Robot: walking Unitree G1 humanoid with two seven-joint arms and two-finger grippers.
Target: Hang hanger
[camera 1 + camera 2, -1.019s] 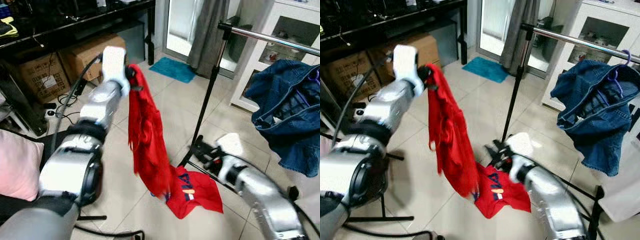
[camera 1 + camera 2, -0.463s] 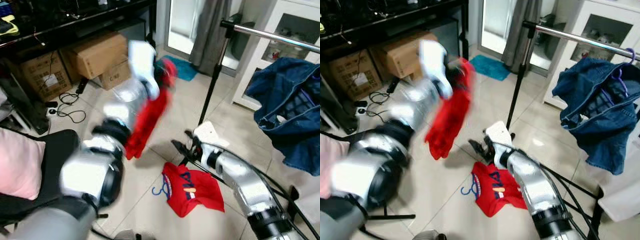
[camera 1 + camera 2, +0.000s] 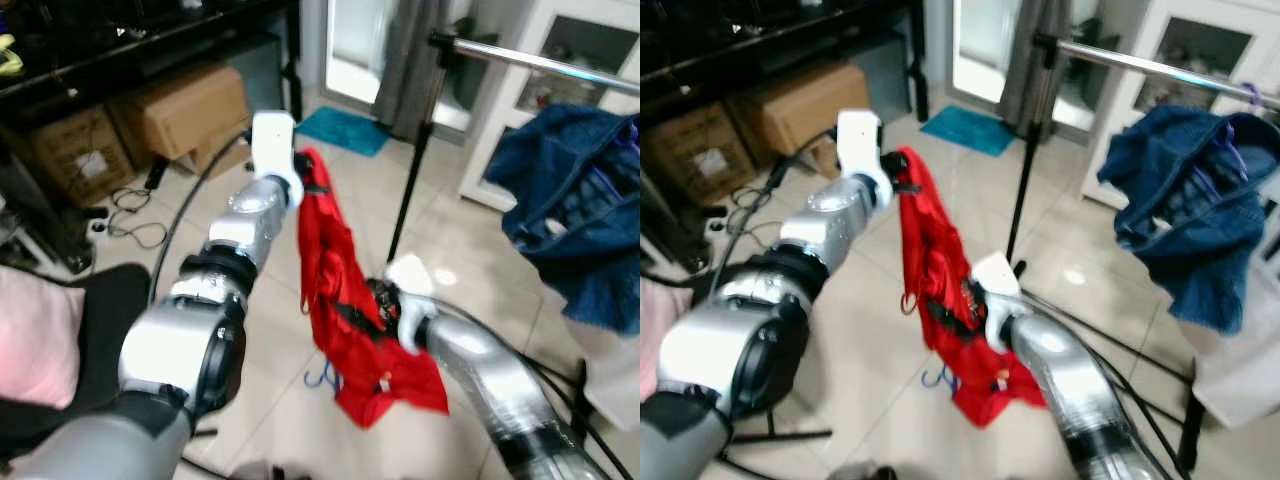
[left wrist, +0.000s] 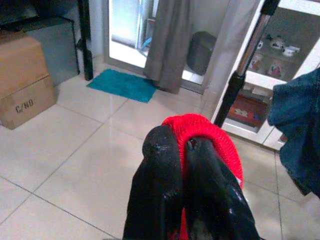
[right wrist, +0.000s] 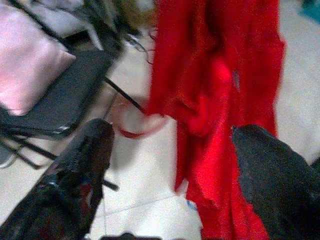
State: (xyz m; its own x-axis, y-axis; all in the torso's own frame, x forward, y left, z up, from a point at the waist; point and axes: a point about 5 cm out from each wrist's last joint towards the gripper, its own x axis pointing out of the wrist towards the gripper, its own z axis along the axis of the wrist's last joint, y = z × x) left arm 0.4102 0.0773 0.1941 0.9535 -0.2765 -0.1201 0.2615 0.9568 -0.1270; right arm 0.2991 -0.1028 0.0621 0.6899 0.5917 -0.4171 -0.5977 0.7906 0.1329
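Above glossy tile floor [image 3: 250, 330], left hand [image 4: 187, 145] pinches limp red knit garment [image 3: 335, 290]; right hand [image 5: 170, 165] spread.

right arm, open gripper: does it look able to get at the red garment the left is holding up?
Probably yes. The right gripper is open and already next to the red garment, which hangs free from the left gripper, shut on its top. Nothing sits between them.
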